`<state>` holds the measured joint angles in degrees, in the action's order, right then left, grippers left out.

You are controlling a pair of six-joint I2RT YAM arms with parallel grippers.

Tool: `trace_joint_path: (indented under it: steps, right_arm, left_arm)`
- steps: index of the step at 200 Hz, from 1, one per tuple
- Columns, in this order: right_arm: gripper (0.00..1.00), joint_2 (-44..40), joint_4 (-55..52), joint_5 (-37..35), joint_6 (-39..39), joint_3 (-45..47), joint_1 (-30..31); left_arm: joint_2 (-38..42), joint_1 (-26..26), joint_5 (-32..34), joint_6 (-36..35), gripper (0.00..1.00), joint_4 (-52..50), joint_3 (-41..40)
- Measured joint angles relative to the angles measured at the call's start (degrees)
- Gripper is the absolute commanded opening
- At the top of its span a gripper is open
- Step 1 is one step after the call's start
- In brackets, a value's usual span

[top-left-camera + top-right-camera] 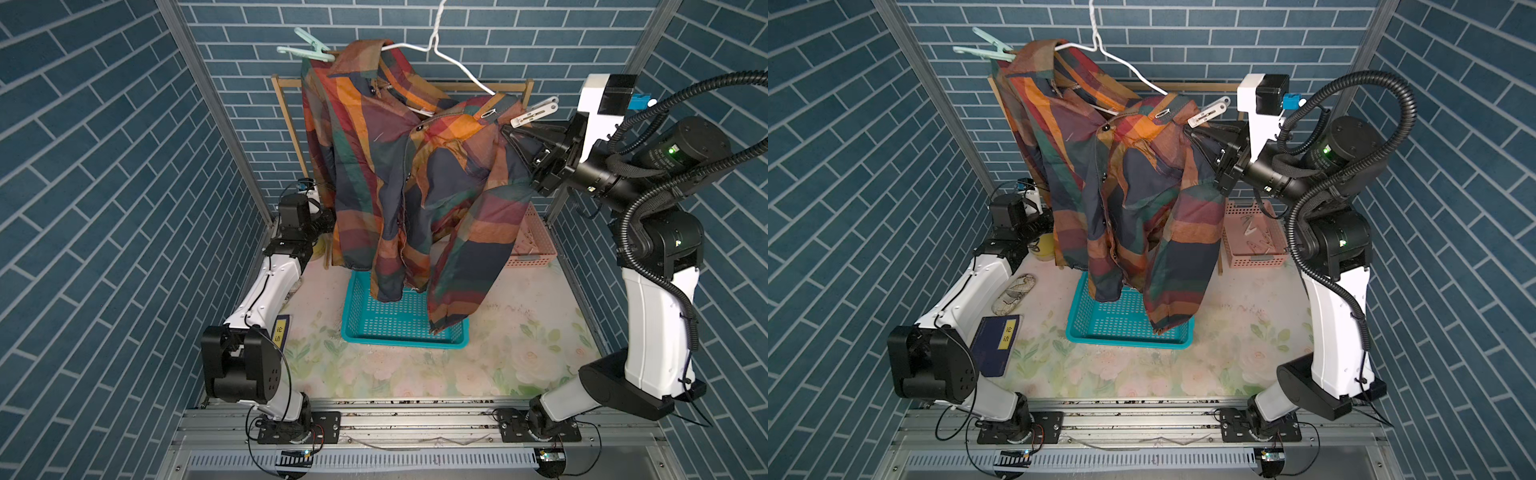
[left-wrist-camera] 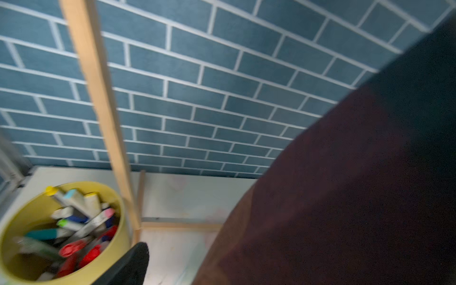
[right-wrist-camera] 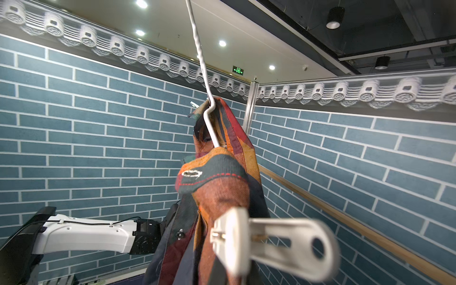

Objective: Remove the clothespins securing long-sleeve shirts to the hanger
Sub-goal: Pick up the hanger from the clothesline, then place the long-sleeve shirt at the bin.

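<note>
White plastic clothespin clips plaid orange-navy shirt to white wire hanger; right gripper pinched closed just beneath. Left gripper wide, half hidden behind shirt, nr yellow marker cup.

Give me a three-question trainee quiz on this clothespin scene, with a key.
1. True or false: the mint-green clothespin is clipped to the shirt.
2. The right gripper has its tips closest to: A) the white clothespin, B) the mint-green one, C) neither.
3. Fill in: the basket below the shirt's hanging sleeves is ____ in colour.
Key: 1 true; 2 A; 3 teal.
</note>
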<state>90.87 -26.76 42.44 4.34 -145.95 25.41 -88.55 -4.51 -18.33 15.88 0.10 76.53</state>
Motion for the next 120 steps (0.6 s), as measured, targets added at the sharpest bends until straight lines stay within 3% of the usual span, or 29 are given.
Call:
trace_joint_path:
  steps: [31, 74, 120]
  right_arm:
    - [0.0, 0.94, 0.07, 1.09, 0.76, -1.79, 2.01]
    - [0.0, -5.81, 1.77, -1.77, -0.42, 14.01, 2.91]
    - [0.0, -3.85, 1.51, -5.97, -2.36, 15.3, 2.89]
  left_arm:
    - [0.07, -3.52, -5.18, -0.39, 0.96, 0.15, 0.72]
    - [2.69, -8.55, -8.31, -1.36, 0.95, -2.34, 0.72]
    - [7.08, -10.08, -7.78, -1.64, 0.95, -5.05, -0.55]
